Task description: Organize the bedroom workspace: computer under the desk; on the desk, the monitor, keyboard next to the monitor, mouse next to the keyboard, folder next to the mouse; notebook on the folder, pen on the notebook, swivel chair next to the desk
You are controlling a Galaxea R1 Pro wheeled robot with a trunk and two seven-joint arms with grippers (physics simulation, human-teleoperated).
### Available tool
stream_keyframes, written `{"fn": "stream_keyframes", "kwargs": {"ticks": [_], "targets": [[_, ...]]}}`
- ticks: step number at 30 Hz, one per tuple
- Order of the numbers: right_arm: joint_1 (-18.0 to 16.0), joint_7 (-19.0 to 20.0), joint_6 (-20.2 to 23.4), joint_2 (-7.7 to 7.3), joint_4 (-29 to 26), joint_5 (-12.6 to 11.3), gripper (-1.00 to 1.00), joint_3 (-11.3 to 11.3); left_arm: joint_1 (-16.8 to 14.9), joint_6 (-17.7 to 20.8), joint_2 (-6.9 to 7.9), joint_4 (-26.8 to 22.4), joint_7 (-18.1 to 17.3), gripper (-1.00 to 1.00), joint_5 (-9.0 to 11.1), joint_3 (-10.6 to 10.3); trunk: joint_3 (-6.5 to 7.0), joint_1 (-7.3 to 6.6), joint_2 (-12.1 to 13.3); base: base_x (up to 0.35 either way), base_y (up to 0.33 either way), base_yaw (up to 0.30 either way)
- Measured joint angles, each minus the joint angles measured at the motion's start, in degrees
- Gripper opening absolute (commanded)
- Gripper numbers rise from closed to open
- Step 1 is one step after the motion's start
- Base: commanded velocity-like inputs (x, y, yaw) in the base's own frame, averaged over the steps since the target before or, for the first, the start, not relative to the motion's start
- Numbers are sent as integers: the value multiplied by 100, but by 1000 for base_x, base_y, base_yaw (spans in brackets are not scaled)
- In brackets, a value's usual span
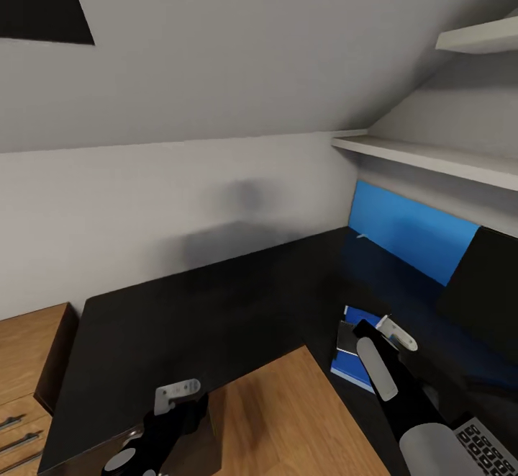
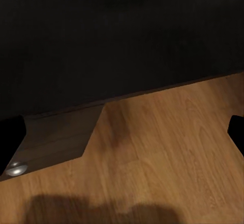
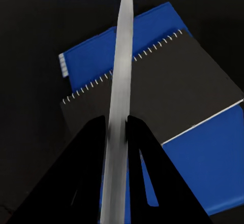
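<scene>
The glossy black desk (image 1: 216, 303) runs along the wall and turns the corner at the right. On it lies the blue folder (image 1: 352, 379) with the dark spiral-bound notebook (image 1: 347, 339) stacked on top. My right gripper (image 1: 394, 332) hovers above them. In the right wrist view, that right gripper (image 3: 117, 120) is shut on the white pen (image 3: 122, 56), which lies along the fingers above the notebook (image 3: 178, 87) and the folder (image 3: 213, 158). The keyboard (image 1: 489, 451) is at the bottom right, and the black monitor (image 1: 482, 281) stands behind it. My left gripper (image 1: 176, 393) is open over the desk's front edge.
A light wooden drawer unit (image 1: 29, 361) stands left of the desk. White shelves (image 1: 432, 159) hang above the right end under a sloped ceiling. A blue panel (image 1: 410, 235) leans at the wall. The wooden floor (image 2: 162, 148) and a silver drawer knob (image 2: 15, 169) are below the left gripper.
</scene>
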Motion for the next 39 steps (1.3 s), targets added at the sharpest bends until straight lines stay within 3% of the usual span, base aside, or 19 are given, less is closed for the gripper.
{"fn": "stream_keyframes", "kwargs": {"ticks": [2,14,18,23,39], "targets": [[-21,330,-2,-62,494,9,-100,-5,0,-4,6,-5,-2,100,-1,-55,-36,44,-80,0,0,0],[-228,627,-159,-233,1241,20,-100,-6,0,-5,9,-4,-3,100,4,-88,-252,308,-563,0,0,0],[-387,1082,-318,-287,1657,57,-100,-6,0,-5,9,-4,-3,100,3,-151,-324,396,-724,0,0,0],[-455,1332,-370,-345,1850,121,-100,-6,0,-1,9,-6,-3,100,3,-189,-414,506,-925,0,0,0],[-463,1364,-376,-377,1875,124,-100,-6,0,4,9,-4,-3,100,-1,-234,-702,857,-1567,0,0,0]]}}
